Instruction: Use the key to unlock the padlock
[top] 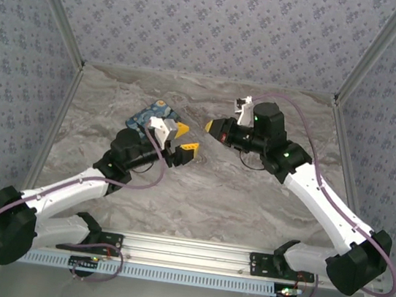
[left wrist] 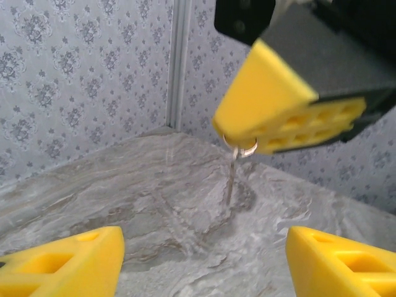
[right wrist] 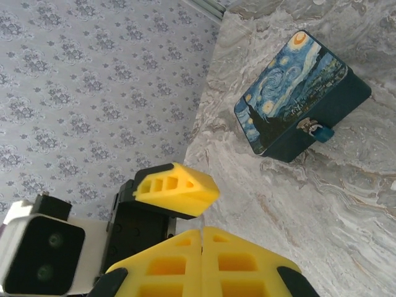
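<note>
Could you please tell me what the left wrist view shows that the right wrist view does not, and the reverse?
Left wrist view: the key dangling by its ring from the shut right tool, above the table. Right wrist view: the box with the padlock on its dark side. Shared: the right tool, the open left tool, the marble table and the patterned wall.

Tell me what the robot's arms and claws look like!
The left arm and right arm have white shells, black joints and a thin purple cable each. Small green lights glow on the right one. The left gripper and right gripper have yellow wedge fingers with cut-out holes.
</note>
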Controlling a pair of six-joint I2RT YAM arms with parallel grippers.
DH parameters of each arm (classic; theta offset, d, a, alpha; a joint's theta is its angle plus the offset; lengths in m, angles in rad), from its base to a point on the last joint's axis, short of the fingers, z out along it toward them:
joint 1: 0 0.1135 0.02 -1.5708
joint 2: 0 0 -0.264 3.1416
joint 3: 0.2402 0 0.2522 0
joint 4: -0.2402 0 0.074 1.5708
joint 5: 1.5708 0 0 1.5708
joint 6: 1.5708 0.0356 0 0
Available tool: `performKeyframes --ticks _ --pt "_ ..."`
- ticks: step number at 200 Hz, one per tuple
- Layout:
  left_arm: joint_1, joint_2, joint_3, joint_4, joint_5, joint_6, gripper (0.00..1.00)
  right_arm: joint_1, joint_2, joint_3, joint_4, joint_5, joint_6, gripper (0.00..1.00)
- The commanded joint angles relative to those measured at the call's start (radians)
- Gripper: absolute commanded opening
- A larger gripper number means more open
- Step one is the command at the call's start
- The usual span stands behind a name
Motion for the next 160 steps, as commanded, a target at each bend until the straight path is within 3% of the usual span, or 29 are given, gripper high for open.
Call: performKeyframes --ticks 1,75,113,160 --pt "-0.006 0.019 0.022 0.06 0.004 -0.215 0.68 -0.002 -0.022 -0.025 0.045 -0.014 0.039 0.0" --pt "0.061 0.057 0.005 0.117 -0.028 -0.983 0.62 -0.003 -0.051 -0.076 0.121 -0.016 0.095 0.0" --pt "0.062 0.067 -0.033 0.003 -0.088 -1.42 0.6 0.009 -0.052 -0.106 0.159 -0.017 0.071 0.0" --pt "0.039 0.058 -0.056 -0.08 -0.111 -1.693 0.59 0.04 -0.011 -0.124 0.206 -0.014 0.048 0.0"
